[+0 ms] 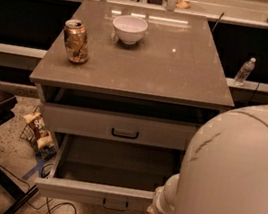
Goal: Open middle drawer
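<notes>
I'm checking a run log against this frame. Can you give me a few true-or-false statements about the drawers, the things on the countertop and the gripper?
1. The middle drawer is pulled well out. True.
2. The soda can lies on its side. False: it stands upright on the left of the countertop.
3. The white bowl sits in the open drawer. False: it is on the countertop, near the back.
4. The gripper is low, at the right end of the middle drawer's front. True.
5. The water bottle stands beside the bowl. False: it is off the cabinet, on a ledge to the right.
</notes>
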Tool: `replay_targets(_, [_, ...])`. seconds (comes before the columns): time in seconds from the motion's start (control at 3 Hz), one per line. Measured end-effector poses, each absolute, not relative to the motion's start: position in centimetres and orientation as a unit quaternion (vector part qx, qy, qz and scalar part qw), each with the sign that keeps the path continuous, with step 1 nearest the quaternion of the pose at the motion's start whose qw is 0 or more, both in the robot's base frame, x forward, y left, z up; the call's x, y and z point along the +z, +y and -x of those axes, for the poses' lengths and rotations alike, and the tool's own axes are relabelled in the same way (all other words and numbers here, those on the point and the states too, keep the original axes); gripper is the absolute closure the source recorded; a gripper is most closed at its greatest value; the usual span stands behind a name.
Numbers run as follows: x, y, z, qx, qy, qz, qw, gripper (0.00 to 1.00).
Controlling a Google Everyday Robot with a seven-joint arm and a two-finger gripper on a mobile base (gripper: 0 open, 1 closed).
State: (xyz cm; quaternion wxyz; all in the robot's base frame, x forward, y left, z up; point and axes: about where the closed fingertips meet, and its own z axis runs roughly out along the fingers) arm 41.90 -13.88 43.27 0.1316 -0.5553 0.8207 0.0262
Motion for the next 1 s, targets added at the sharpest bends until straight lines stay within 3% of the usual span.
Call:
replay_targets(0.33, [43.4, -14.2, -41.2, 0.026, 0.826, 0.549, 0.126, 0.88])
replay_targets(0.67, [43.9, -14.6, -39.6, 0.025, 0.834, 0.54, 0.111, 1.0])
replay_targets(1.0, [44.1, -14.8, -39.0, 0.024, 0.837, 0.537, 0.104, 0.82])
